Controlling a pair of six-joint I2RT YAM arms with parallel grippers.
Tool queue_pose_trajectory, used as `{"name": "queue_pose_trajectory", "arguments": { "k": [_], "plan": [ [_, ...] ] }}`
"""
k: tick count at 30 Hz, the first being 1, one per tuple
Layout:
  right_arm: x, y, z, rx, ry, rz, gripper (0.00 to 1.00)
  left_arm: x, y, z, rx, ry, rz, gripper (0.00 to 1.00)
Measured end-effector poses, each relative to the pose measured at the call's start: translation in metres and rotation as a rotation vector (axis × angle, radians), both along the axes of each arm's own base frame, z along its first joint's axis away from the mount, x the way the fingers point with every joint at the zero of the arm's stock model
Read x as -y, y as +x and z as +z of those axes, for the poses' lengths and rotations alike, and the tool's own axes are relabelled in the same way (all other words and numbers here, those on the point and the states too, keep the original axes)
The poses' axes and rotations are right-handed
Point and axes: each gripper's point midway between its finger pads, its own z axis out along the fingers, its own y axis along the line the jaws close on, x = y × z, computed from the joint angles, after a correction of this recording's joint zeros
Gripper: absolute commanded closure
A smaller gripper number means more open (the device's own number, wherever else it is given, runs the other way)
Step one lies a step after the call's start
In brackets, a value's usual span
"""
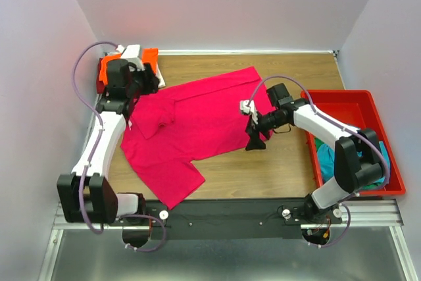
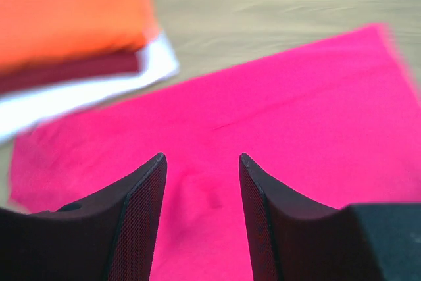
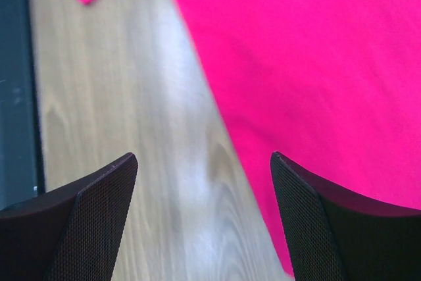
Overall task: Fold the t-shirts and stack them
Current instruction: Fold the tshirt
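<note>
One pink-red t-shirt (image 1: 197,123) spread out — folded stack (image 2: 66,18), perhaps three.

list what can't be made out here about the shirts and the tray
- Folded stack: top external view, the left arm covers most of it; left wrist view blurs it and cuts it off, so no shirt count.
- Teal cloth in the red tray: top external view, the right arm hides most of it.

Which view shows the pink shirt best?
Top external: the whole pink shirt lies spread on the table. Left wrist shows only a blurred patch beside the folded stack; right wrist only one edge.
</note>
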Motion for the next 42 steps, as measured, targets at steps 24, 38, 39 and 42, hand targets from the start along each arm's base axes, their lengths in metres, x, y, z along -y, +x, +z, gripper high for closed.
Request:
{"name": "queue_pose_trajectory", "arguments": {
  "k": [24, 38, 39, 42],
  "plan": [
    [-0.005, 0.155, -0.073, -0.061, -0.329, -0.521, 0.78, 0.026, -0.096, 0.097, 0.326, 0.090, -0.144, 0.17],
    [0.063, 0.224, -0.072, -0.069, -0.336, -0.725, 0.48, 0.102, -0.114, 0.076, 0.349, 0.110, -0.508, 0.19],
    [0.062, 0.220, -0.071, -0.077, -0.330, -0.700, 0.41, 0.111, -0.118, 0.076, 0.357, 0.117, -0.548, 0.19],
    [0.050, 0.201, -0.064, -0.128, -0.289, -0.607, 0.37, 0.144, -0.134, 0.070, 0.365, 0.154, -0.675, 0.23]
  ]
}}
